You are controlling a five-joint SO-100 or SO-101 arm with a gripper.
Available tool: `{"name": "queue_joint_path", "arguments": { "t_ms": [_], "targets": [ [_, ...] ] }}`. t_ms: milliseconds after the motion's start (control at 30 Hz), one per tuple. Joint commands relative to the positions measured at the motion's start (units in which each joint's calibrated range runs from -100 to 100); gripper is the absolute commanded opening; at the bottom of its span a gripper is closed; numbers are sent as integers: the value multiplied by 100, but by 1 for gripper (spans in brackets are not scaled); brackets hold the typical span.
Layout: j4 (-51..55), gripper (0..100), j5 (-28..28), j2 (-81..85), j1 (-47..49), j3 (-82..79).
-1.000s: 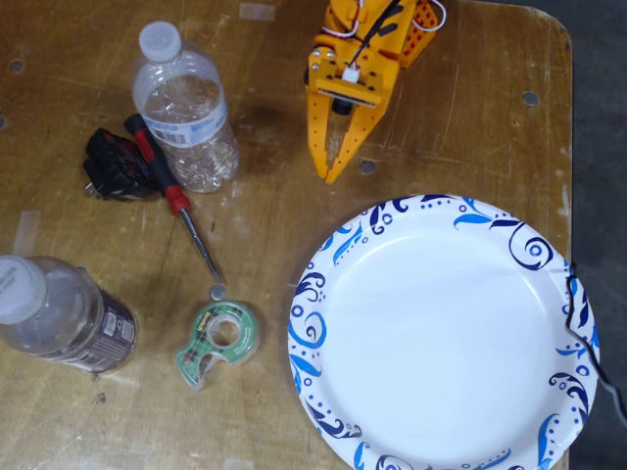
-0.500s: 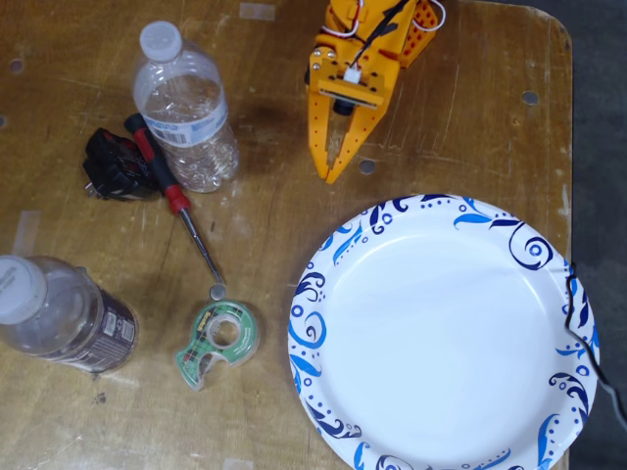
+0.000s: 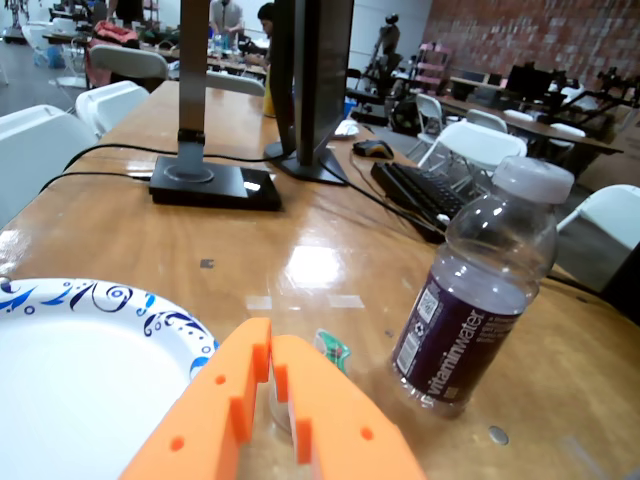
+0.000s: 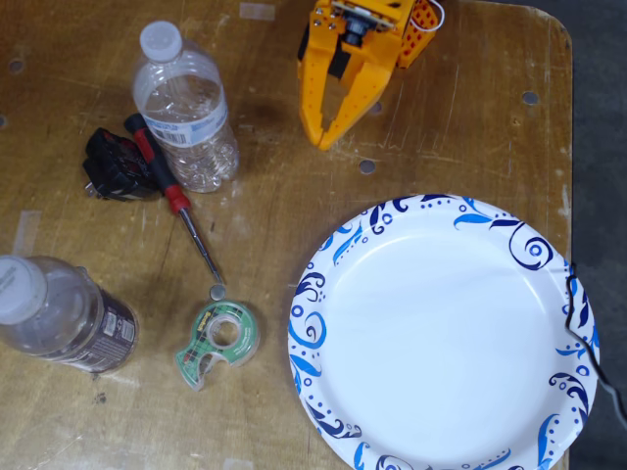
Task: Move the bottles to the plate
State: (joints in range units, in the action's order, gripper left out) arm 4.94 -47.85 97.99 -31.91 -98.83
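Observation:
My orange gripper [image 4: 323, 137] is at the top middle of the fixed view, shut and empty, fingertips well above the bare table. The bottle with the white-blue label [image 4: 186, 113] stands left of it. The wider bottle with the dark brown label [image 4: 64, 315] stands at the lower left, far from the gripper. The white plate with blue swirls [image 4: 441, 333] lies empty at the lower right. In the wrist view the gripper [image 3: 270, 350] has its jaws together, the dark-label bottle [image 3: 480, 300] stands to the right and the plate [image 3: 70, 380] lies to the left. The white-blue bottle is out of that view.
A green tape dispenser [image 4: 217, 340] lies left of the plate, also in the wrist view [image 3: 333, 349]. A red-handled screwdriver [image 4: 171, 196] and a black object [image 4: 113, 166] lie by the white-blue bottle. Monitor stands [image 3: 215, 180] and a keyboard [image 3: 425, 195] are farther along the table.

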Motion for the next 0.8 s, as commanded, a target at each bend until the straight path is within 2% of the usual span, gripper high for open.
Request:
{"name": "queue_joint_path", "arguments": {
  "t_ms": [0,367,600,767],
  "targets": [
    [-311,2,17,75,-146,-9],
    [-241,2,-24,75,-1440,838],
    [2143,2,-108,41,-1721,2640],
    [3188,2,-431,58,-1958,3216]
  ]
}}
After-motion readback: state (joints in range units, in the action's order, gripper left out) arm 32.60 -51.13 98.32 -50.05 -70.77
